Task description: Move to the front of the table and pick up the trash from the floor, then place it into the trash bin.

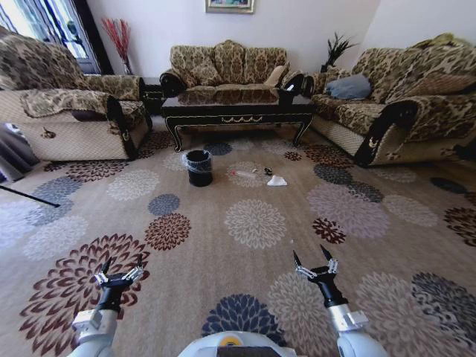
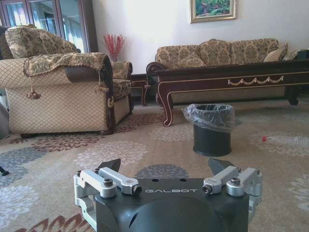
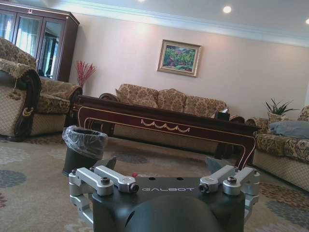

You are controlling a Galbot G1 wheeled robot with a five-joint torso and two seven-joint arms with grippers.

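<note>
Ahead of you, across the flowered floor [image 1: 253, 223], the table [image 1: 239, 111] stands in front of the middle sofa [image 1: 227, 71], with an armchair [image 1: 67, 111] to your left and another sofa [image 1: 394, 104] to your right. On the carpet just before the table's front apron sits the trash bin [image 1: 198, 167], black and lined with a thin plastic bag. The trash lies just to its right: a clear plastic bottle [image 1: 244, 174], a tiny dark wrapper [image 1: 268, 171] and a white paper scrap [image 1: 277, 181], all close together but apart from the bin. Your left gripper [image 1: 121, 266] hangs low over a maroon medallion near your base, jaws spread wide and holding nothing. Your right gripper [image 1: 312, 260] is held at about the same height on the other side, its fingers likewise wide open and empty. Both grippers are well apart from the litter and the bin. From the left wrist, you see the bin [image 2: 211, 129] beside the table's curved leg and the bottle's red cap [image 2: 264, 138] further along.
</note>
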